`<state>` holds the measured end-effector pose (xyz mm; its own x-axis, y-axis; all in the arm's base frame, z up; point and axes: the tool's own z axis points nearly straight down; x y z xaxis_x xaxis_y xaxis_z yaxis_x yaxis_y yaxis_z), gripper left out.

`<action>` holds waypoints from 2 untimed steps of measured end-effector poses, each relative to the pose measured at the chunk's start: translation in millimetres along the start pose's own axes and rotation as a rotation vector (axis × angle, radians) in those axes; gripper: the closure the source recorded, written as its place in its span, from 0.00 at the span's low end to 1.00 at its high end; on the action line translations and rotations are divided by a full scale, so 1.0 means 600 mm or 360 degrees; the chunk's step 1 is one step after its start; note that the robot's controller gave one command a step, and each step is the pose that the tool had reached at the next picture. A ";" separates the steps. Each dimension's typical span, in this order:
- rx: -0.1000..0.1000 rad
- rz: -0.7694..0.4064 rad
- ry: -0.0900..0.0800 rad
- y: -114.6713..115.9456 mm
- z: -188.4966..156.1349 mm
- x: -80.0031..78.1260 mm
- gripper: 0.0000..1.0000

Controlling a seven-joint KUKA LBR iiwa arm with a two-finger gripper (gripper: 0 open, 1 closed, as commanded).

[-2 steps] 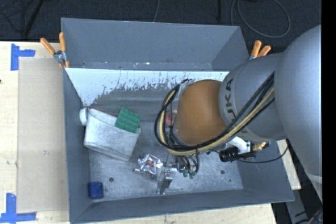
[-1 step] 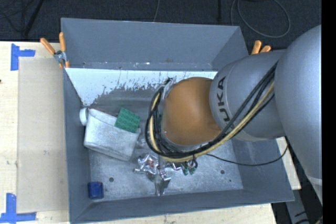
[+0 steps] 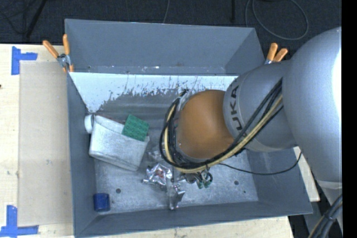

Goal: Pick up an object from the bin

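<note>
Four loose things on the floor of the grey bin (image 3: 78, 175).

- White flat plastic bottle (image 3: 114, 145): lies on its side toward the bin's left edge, capped end pointing at the left wall.
- Green ribbed block (image 3: 135, 127): rests against the far right end of the bottle, touching it.
- Small blue block (image 3: 101, 202): alone near the near-left corner, well apart from the rest.
- Crumpled silvery piece with red flecks (image 3: 155, 174): mid-floor, closer to the near edge, just beside the bottle's right end.

Arm (image 3: 315, 103) reaches in over the bin's right edge. Orange wrist cover (image 3: 203, 125) sits over the middle of the floor, with black and yellow cables (image 3: 167, 139) looped round its left side.

Jaws hang below the cover, low over the floor near the near edge. They are just right of the crumpled silvery piece and look to be touching it or nearly so. Metal of the jaws and foil of the piece run together here, so cannot tell whether the jaws are wide or narrow, nor whether anything sits between them.
</note>
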<state>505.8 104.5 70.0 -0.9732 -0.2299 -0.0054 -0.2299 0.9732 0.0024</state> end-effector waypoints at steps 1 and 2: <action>0.0000 0.0005 0.0003 0.002 -0.002 -0.002 0.00; 0.0000 0.0009 -0.0018 0.001 -0.008 -0.009 1.00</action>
<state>510.8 106.2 75.1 -0.9744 -0.2242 -0.0167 -0.2243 0.9745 0.0022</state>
